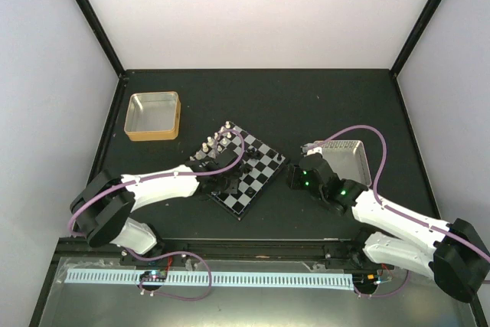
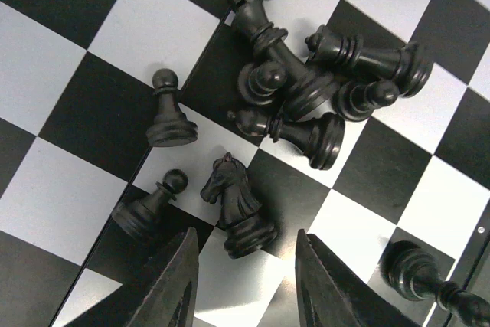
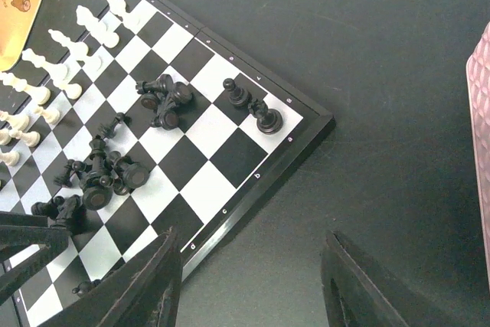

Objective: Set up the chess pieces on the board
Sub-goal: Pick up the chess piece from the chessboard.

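The board (image 1: 259, 172) lies tilted in the middle of the table. Silver-white pieces (image 1: 218, 142) stand in rows along its far-left edge; they also show in the right wrist view (image 3: 73, 47). Black pieces lie in heaps on the squares (image 3: 99, 174). My left gripper (image 2: 245, 281) is open low over the board, its fingers either side of a black knight (image 2: 236, 208) that lies on its side. Two black pawns (image 2: 168, 116) lie left of it and a pile of fallen black pieces (image 2: 306, 86) lies beyond. My right gripper (image 3: 249, 281) is open and empty over bare table just off the board's right edge (image 3: 253, 181).
A gold-rimmed tray (image 1: 154, 116) sits at the back left. A pink-rimmed tray (image 1: 348, 160) sits right of the board, behind my right wrist. Two black pieces (image 3: 253, 105) stand upright near the board's right corner.
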You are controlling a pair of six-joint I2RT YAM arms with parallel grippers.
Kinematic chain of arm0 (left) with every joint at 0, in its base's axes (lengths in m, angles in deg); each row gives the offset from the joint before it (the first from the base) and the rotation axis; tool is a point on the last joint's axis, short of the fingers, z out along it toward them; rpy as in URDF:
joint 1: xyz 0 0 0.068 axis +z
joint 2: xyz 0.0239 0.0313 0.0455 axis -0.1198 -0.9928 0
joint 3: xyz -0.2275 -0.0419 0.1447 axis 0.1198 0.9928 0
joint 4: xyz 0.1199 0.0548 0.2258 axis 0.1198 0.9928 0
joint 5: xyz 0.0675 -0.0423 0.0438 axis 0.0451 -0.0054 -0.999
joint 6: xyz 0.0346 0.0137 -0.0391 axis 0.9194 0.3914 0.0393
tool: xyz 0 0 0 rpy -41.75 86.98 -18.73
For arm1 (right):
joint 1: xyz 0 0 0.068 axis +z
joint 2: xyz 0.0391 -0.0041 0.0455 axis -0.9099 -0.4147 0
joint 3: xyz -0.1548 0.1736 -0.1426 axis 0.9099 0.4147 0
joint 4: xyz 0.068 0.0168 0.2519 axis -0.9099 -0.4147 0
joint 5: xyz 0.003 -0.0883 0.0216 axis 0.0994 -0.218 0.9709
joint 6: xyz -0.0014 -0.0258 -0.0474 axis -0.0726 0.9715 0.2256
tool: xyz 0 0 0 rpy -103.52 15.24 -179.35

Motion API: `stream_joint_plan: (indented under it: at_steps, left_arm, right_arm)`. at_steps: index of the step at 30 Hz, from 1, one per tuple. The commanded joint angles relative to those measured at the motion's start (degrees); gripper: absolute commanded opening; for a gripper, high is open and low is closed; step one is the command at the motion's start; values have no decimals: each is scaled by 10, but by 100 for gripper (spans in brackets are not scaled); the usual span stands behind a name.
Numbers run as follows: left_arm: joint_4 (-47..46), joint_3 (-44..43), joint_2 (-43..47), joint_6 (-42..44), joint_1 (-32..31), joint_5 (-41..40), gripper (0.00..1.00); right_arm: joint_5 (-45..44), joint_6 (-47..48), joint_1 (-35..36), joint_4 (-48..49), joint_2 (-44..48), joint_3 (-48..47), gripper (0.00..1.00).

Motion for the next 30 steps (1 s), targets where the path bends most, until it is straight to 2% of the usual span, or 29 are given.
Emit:
stream_joint_plan:
  at_steps: [1,6,18,20,25,30]
  left_arm:
    - [0,-15,-17,-9,5,11,36]
    - [8,-19,-27,-16,7,10,30]
    - [4,-29,-51,-11,18,8,32]
    - [9,-35,-57,-4,19,8,29]
    - [25,-38,-55,8,19,16,12]
    - [44,-30,-16,33,19,33,9]
  right_arm:
    - [-3,6,-4,14,3,-8,51]
    - [-2,7,-3,14,3,-8,50]
    - [0,7,-4,16,4,-8,50]
    - [0,7,-4,15,5,-8,50]
    - [-3,4,-4,-1,12,-16,50]
    - [15,9,-4,-16,32,-33,51]
